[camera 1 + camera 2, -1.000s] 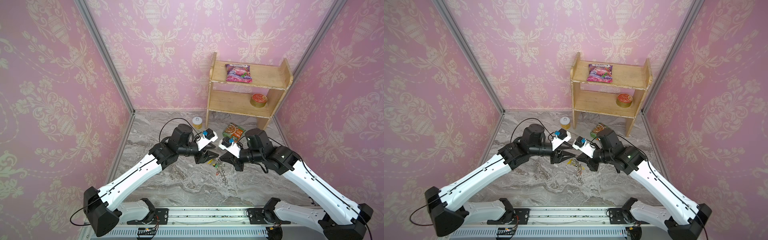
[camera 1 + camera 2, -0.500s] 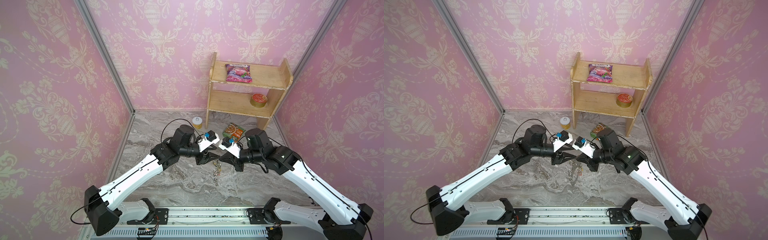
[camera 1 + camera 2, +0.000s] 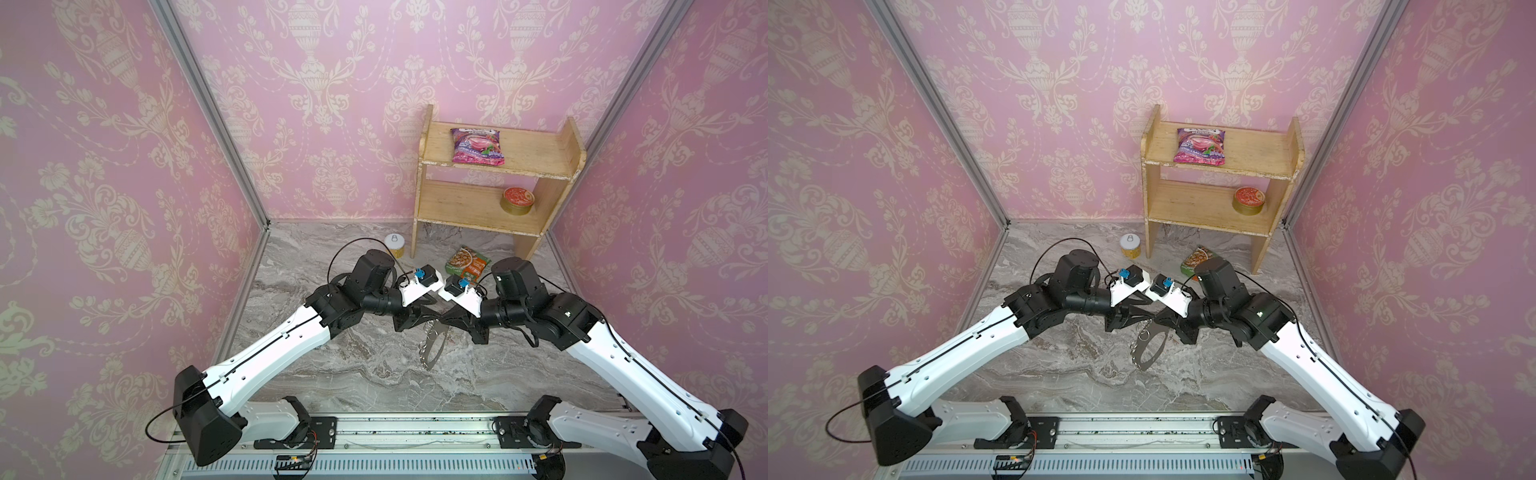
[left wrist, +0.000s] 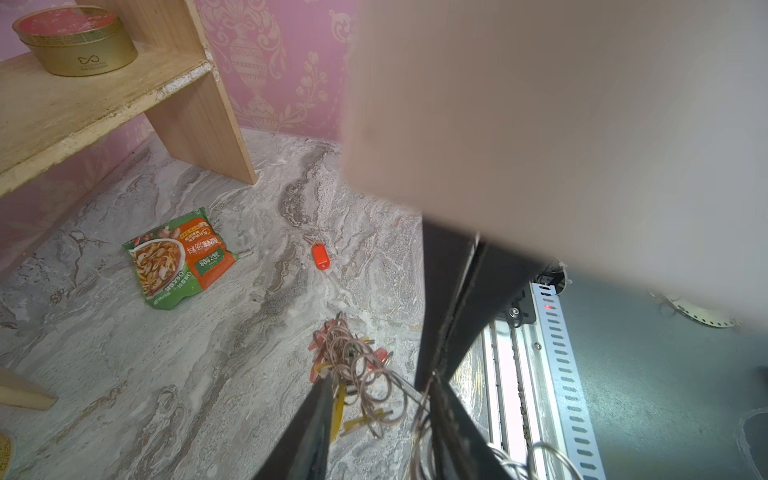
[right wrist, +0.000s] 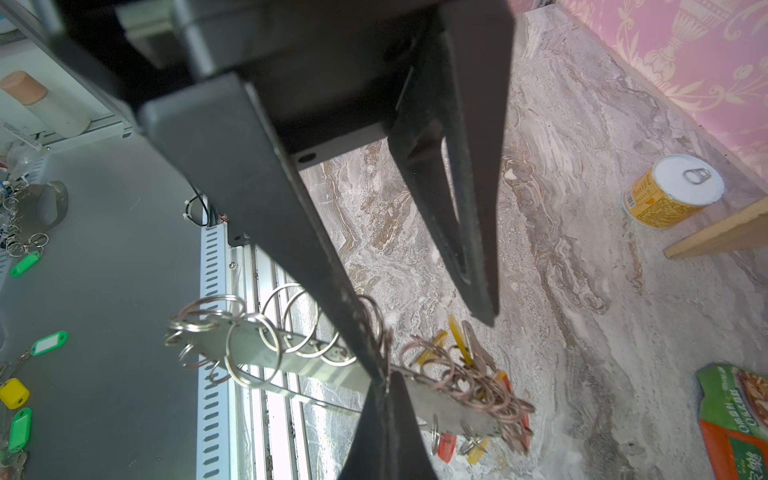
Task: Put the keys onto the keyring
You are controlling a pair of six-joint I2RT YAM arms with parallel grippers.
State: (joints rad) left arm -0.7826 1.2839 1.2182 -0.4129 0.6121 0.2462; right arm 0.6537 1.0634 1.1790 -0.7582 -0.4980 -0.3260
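Pink damask walls enclose a grey marble tabletop. Mid-table, the right gripper pinches the keyring by its band, aloft; the left gripper stands narrowly parted beside it, perhaps touching a ring. The keys hang bunched from the keyring; a wooden shelf stands behind.

Keys half under keyring tangle
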